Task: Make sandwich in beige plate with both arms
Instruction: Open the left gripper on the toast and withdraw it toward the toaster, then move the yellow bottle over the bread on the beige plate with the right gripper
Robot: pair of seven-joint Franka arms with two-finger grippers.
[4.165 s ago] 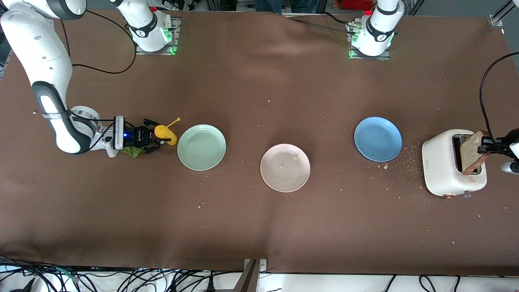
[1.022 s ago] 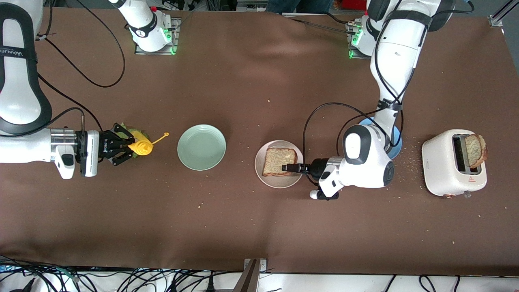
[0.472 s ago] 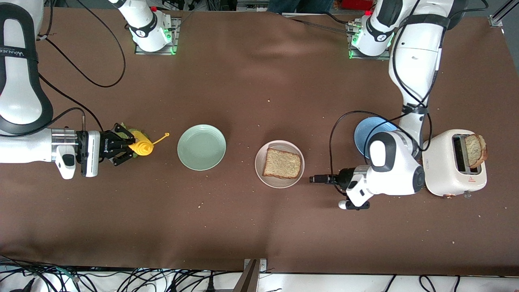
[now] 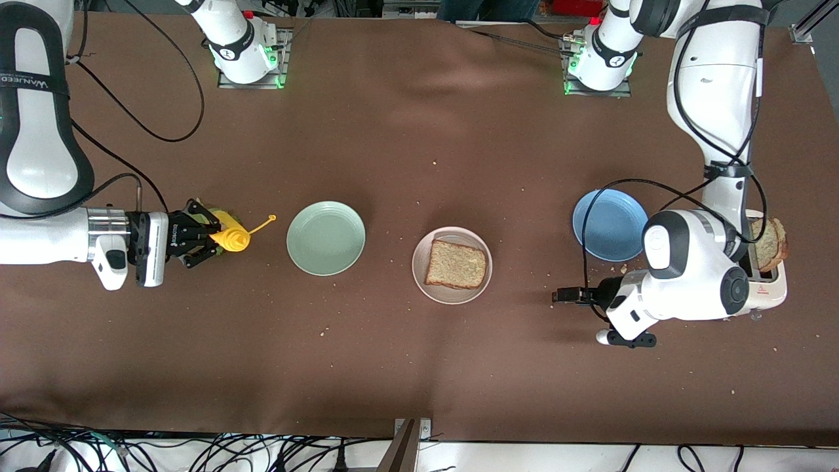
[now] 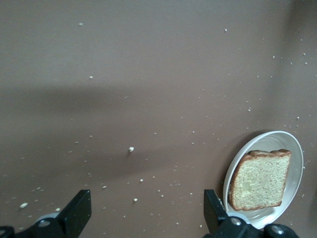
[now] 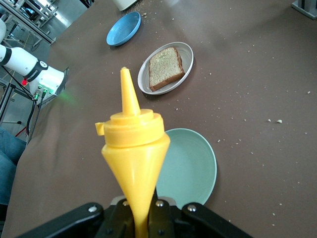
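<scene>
Bread slice (image 4: 457, 264) on beige plate (image 4: 419, 275), apart from empty, wide left gripper (image 4: 565, 295).

My two arms are glossy white shells with dark grey-black bands at the joints. The right arm (image 4: 39, 151) carries a grey band with white lettering, a ribbed silver wrist ring and a white camera block ahead of its black hand (image 4: 196, 234). Black cables loop loosely off both arms. The left arm (image 4: 711, 118) ends in a bulbous white joint with a dark round cap, and its black hand (image 4: 569, 295) has flat fingers (image 5: 79, 213). Green lights glow at both bases.
</scene>
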